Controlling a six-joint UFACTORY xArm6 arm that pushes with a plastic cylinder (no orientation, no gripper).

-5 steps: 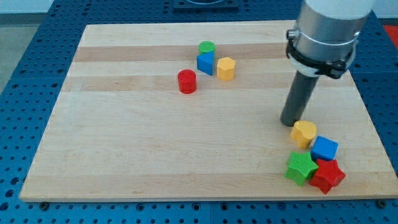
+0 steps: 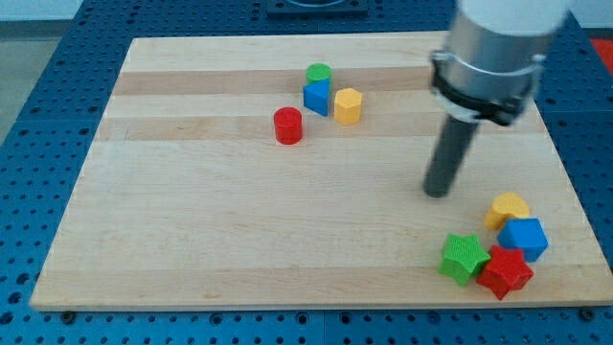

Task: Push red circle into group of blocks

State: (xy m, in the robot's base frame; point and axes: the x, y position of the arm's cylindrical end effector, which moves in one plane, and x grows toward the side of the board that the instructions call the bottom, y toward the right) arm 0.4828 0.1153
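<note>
Our bare gripperless rod, my tip [image 2: 438,193] on the wooden board [image 2: 192,240], well right of the red circle block [image 2: 287,126], left of the yellow block [image 2: 506,209]

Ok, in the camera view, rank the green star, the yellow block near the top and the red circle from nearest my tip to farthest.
From my tip:
1. Green star, toward the view's bottom right.
2. Yellow block, toward the top, left of the tip.
3. Red circle, farthest left.

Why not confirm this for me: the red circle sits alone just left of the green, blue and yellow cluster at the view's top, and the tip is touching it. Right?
Not quite. The camera view shows my tip far off to the view's right of the red circle, not touching it. The rest holds: the red circle sits just left of the green cylinder, blue block and yellow block.
</note>
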